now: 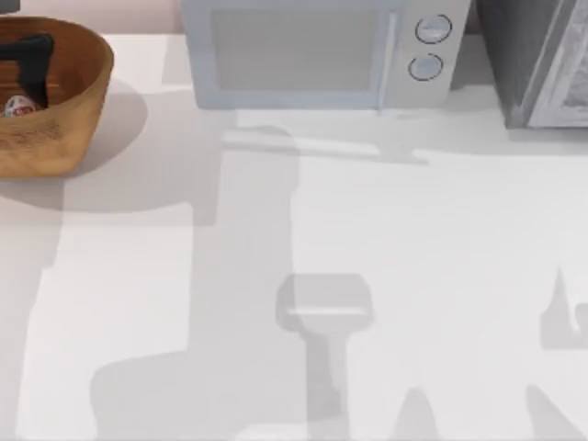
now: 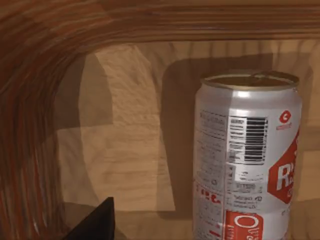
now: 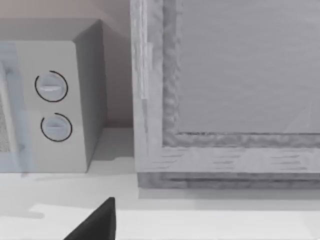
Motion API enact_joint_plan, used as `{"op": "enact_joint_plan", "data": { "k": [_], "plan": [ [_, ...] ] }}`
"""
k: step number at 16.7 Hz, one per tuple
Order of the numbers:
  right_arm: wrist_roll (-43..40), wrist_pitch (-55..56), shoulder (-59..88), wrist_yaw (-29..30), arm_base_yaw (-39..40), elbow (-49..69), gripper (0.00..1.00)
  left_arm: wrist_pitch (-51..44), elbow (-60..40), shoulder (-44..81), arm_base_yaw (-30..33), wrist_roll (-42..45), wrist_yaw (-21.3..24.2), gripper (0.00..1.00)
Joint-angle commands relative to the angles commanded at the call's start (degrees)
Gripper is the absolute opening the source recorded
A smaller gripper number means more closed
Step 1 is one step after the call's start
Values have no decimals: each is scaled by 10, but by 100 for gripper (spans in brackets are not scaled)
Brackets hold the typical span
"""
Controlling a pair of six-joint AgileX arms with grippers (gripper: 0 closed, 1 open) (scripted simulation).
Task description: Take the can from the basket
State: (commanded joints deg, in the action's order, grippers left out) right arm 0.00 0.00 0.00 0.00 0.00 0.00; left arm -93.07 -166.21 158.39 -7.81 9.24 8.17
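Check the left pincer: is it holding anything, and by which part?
Nothing held yet, as far as I can tell. The left pincer is down in the basket, and the can stands free beside one dark finger.

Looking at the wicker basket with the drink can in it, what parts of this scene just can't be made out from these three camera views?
- Small silver drink can with red-and-white label: its base is cut off by the left wrist view's edge; from above the dark left gripper overlaps it.
- Left gripper: whether its fingers are open is unclear.
- Large round brown wicker basket: cut off by the top view's left edge.
- Right gripper: one dark fingertip shows; grip state unclear.
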Motion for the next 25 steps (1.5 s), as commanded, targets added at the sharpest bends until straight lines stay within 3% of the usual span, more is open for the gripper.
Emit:
{"op": "enact_joint_plan", "data": {
  "k": [5, 15, 21, 25],
  "plan": [
    [0, 0, 0, 0, 0, 0, 100, 7, 10, -3, 3, -1, 0, 100],
    [0, 0, 0, 0, 0, 0, 100, 174, 227, -53, 8, -8, -1, 100],
    [0, 0, 0, 0, 0, 0, 100, 194, 251, -58, 8, -8, -2, 100],
    [0, 0, 0, 0, 0, 0, 100, 194, 251, -58, 8, -8, -2, 70]
  ]
}}
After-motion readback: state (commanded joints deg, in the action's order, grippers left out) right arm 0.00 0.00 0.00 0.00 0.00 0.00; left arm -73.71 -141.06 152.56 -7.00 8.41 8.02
